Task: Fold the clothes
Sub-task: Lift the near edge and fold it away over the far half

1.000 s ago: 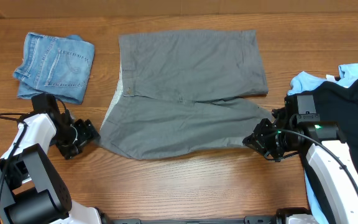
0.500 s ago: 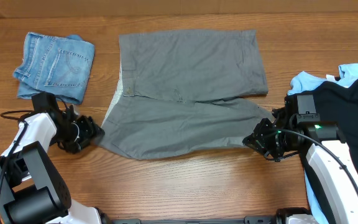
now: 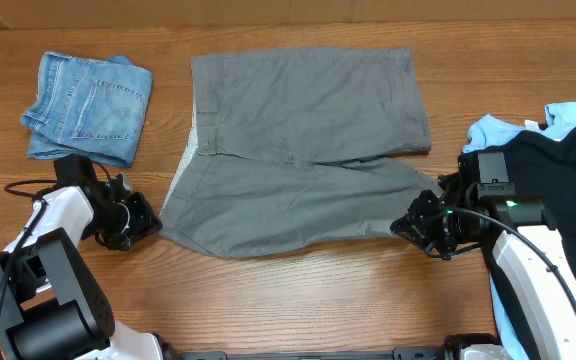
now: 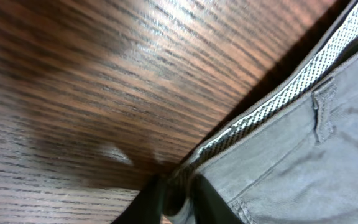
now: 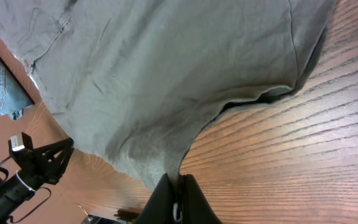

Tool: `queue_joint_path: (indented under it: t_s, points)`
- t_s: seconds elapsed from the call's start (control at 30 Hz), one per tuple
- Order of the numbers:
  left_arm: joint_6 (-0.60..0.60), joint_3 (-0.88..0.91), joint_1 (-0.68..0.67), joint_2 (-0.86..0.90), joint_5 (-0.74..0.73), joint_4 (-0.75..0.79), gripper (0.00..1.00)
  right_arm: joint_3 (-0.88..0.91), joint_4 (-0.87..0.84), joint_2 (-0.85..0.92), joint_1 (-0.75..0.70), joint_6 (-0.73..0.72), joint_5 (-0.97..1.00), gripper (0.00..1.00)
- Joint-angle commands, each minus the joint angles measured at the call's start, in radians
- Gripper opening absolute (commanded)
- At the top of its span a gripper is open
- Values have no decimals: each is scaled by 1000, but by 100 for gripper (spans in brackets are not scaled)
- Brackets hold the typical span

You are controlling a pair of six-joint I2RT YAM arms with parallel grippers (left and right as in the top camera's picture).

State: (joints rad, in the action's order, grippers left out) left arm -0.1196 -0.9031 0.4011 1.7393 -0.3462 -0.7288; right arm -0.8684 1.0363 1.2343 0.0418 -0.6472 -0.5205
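Grey shorts (image 3: 298, 150) lie spread out in the middle of the wooden table, waistband to the left, the near-right leg hem held up off the table. My left gripper (image 3: 148, 222) sits at the near-left waistband corner. In the left wrist view its fingers (image 4: 146, 202) pinch the edge of the grey shorts (image 4: 303, 143), with the dotted lining of the waistband showing. My right gripper (image 3: 409, 228) is shut on the near-right leg hem. In the right wrist view the grey shorts (image 5: 166, 81) run down into the closed right gripper (image 5: 178, 202).
Folded denim shorts (image 3: 86, 105) lie at the far left. A pile of black and light blue clothes (image 3: 558, 160) sits at the right edge, partly under my right arm. The left arm (image 5: 36, 165) shows in the right wrist view.
My left gripper slid right to the waistband corner of the shorts and closed on it. The right gripper and the shorts stayed still.
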Motion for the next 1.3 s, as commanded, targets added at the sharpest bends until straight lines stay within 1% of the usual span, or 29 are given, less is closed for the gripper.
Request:
queue_joint_path:
  t_s: [0.0, 0.07, 0.13, 0.27, 0.37, 0.53, 0.63, 0.77, 0.87, 1.0, 1.13, 1.27]
  points:
    - [15, 51, -4, 41, 36, -13, 12, -25, -12, -15, 5, 0, -4, 4]
    - [14, 48, -4, 40, 30, -19, 7, -26, -14, -15, 3, 0, 5, 4]
    - [15, 39, -2, 39, 12, -36, 4, -29, -12, -15, 3, 1, 24, 4]
    - [15, -18, 0, 17, -18, -121, 4, -70, 20, -15, 3, 10, 84, 4]
    - [16, -93, 0, -26, -18, -227, 4, -158, 106, -15, 3, 21, 175, 4]
    - [20, -188, 0, -181, -12, -357, 4, -353, 294, -15, 3, 20, 298, 4]
    - [19, -228, 0, -291, 24, -423, 4, -464, 393, -15, 3, 20, 331, 4]
    - [18, -246, 0, -441, 71, -485, 4, -605, 501, -15, 3, 20, 437, 4]
    - [-1, -246, 0, -523, 93, -526, 4, -691, 556, -15, 3, 20, 492, 4]
    - [-34, -247, 0, -620, 151, -602, 4, -799, 617, -15, 3, 21, 494, 4]
    - [-45, -265, 0, -668, 186, -670, 4, -852, 658, -15, 3, 28, 512, 4]
    - [-41, -309, 0, -683, 195, -720, 4, -864, 644, -12, 3, 35, 512, 4]
